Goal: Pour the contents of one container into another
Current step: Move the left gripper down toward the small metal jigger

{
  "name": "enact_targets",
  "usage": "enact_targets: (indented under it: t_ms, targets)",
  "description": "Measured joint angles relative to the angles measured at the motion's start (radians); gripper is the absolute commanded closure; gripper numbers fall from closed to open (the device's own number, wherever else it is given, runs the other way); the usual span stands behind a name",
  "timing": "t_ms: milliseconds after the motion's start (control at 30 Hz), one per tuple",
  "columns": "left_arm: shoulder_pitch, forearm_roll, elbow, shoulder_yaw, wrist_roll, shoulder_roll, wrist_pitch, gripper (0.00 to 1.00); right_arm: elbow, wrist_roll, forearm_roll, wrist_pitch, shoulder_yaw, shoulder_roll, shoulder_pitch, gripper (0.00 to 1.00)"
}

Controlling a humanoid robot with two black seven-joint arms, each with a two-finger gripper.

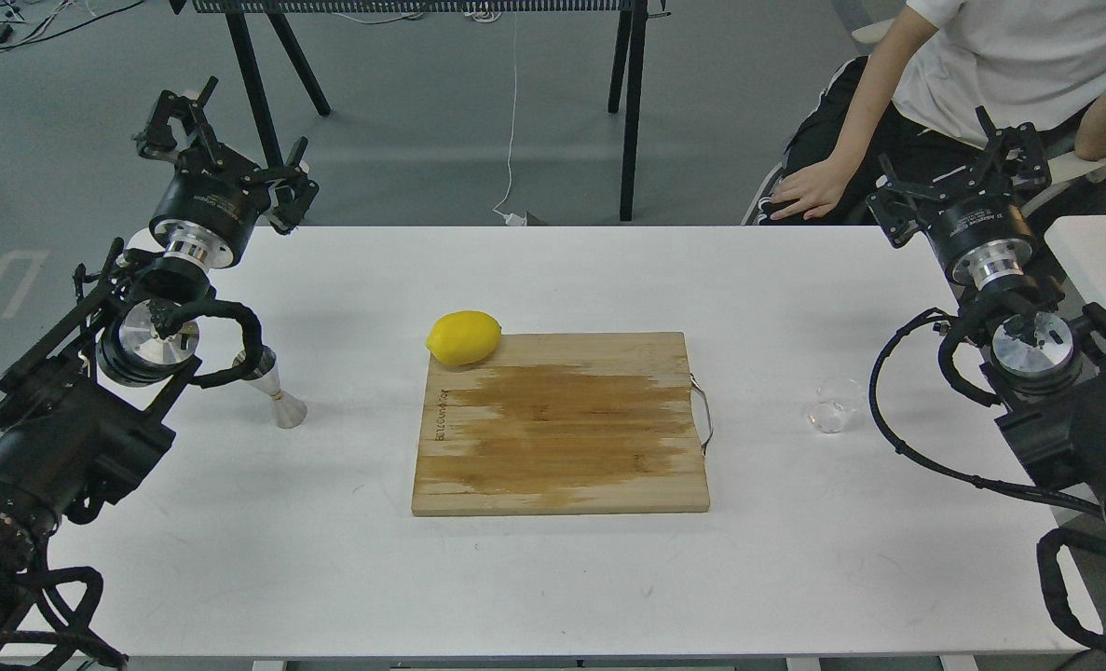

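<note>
A small clear glass cup stands on the white table, right of the wooden board. A shiny steel hourglass jigger stands at the left, its top partly hidden by my left arm's cable. My left gripper hovers high beyond the table's back-left corner, fingers spread open and empty, well behind the jigger. My right gripper hangs past the back-right edge, fingers also open and empty, far behind the cup.
A wooden cutting board lies mid-table with a yellow lemon at its back-left corner. A seated person rests a hand close to my right gripper. Black stand legs rise behind the table.
</note>
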Motion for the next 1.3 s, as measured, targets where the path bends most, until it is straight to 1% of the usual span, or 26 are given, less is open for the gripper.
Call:
enact_targets:
  t_ms: [67,134,200,401,534,668,768,901,1035,1135,1235,1302]
  targets:
    - [0.002,0.0,-0.001,-0.003,-0.02,0.004,-0.013,0.0,0.0,0.0,0.0,0.0,0.0,-0.001,0.0,0.0]
    - [0.01,0.0,-0.011,0.002,-0.056,0.016,-0.012,0.0,0.0,0.0,0.0,0.0,0.0,-0.001,0.0,0.0]
    - [0.021,0.0,-0.042,0.005,-0.071,0.033,0.003,0.0,0.004,0.0,0.0,0.0,0.001,-0.003,0.0,0.0]
    - [0.122,-0.002,-0.211,0.009,-0.076,0.16,0.024,0.0,0.057,0.0,0.0,0.0,0.014,-0.027,-0.021,0.0]
    - [0.207,0.002,-0.354,0.024,-0.068,0.285,0.031,0.02,0.068,0.0,0.0,0.0,0.018,-0.042,-0.029,0.0]
    - [0.285,0.03,-0.495,0.037,-0.067,0.418,0.049,0.09,0.069,0.0,0.0,0.0,0.019,-0.048,-0.036,0.0]
    - [0.329,0.13,-0.572,0.039,-0.075,0.49,0.066,0.1,0.069,0.0,0.0,0.0,0.019,-0.049,-0.041,0.0]
    - [0.408,0.365,-0.685,0.04,-0.087,0.565,0.088,0.1,0.069,0.0,0.0,0.0,0.019,-0.05,-0.045,0.0]
    - [0.511,0.633,-0.788,0.046,-0.09,0.601,0.164,0.11,0.068,0.0,0.0,0.0,0.019,-0.062,-0.051,0.0]
    - [0.572,0.833,-0.811,0.075,-0.09,0.604,0.233,0.12,0.066,0.0,0.0,0.0,0.019,-0.071,-0.053,0.0]
    - [0.618,1.065,-0.814,0.133,-0.091,0.603,0.344,0.12,0.066,0.0,0.0,0.0,0.019,-0.076,-0.053,0.0]
    - [0.637,1.243,-0.814,0.189,-0.092,0.598,0.444,0.12,0.066,0.0,0.0,0.0,0.019,-0.076,-0.053,0.0]
